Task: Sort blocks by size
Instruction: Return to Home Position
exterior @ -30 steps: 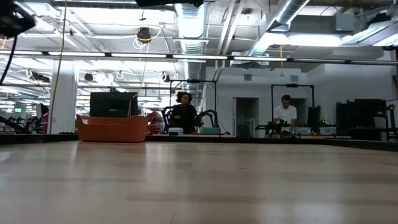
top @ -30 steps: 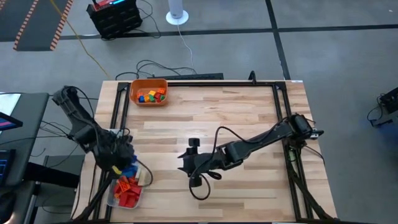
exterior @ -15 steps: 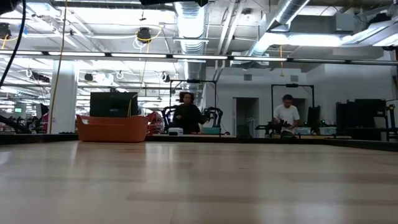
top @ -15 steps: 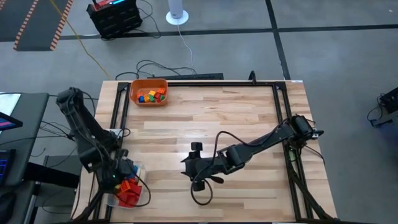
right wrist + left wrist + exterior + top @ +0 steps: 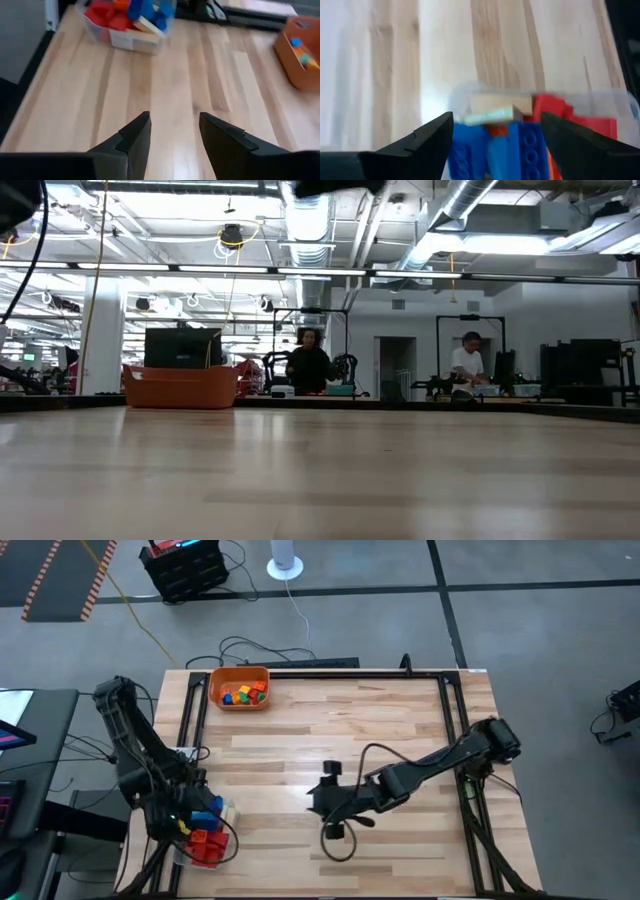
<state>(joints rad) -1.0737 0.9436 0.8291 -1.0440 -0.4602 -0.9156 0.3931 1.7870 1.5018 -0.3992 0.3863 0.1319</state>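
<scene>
Left gripper (image 5: pixel 496 132): fingers wide, empty, just above clear tub (image 5: pixel 131 43) of blocks (image 5: pixel 111 17). Right gripper (image 5: pixel 173 127): fingers part-open, empty, mid-counter (image 5: pixel 350 730), well apart from tub.

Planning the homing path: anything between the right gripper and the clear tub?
Nothing. Only bare table lies between the right gripper and the tub of blocks; the right wrist and high views both show it.
</scene>
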